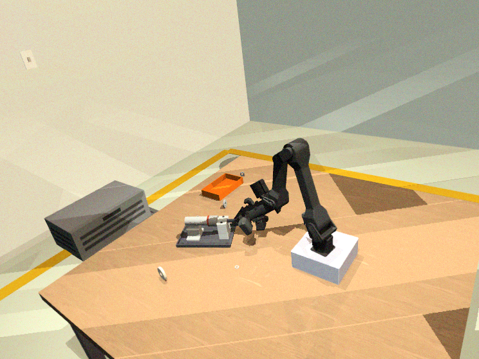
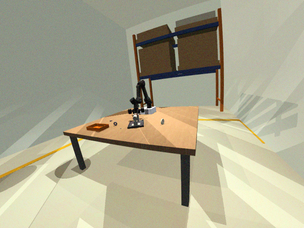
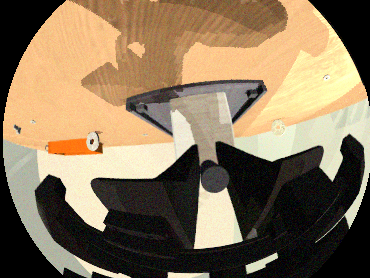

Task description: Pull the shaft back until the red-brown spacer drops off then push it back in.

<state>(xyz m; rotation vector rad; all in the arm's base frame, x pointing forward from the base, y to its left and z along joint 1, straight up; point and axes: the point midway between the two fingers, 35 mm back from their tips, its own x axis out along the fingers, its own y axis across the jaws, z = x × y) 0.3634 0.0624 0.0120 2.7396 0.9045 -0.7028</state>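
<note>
Wooden bench (image 1: 293, 278) (image 2: 157, 137), bearing 1 dark grey baseplate (image 1: 204, 242) (image 2: 135, 125) (image 3: 195, 87). Black fingers (image 1: 236, 223): closed on the dark round shaft (image 1: 230, 220) (image 3: 215, 179) at its projecting end, presumably for a straight pull. Red-brown spacer (image 1: 208, 220): between white cylinder and upright block.

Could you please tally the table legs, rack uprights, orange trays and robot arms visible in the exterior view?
Table legs: 2
Rack uprights: 4
Orange trays: 1
Robot arms: 1
Total: 8
</note>
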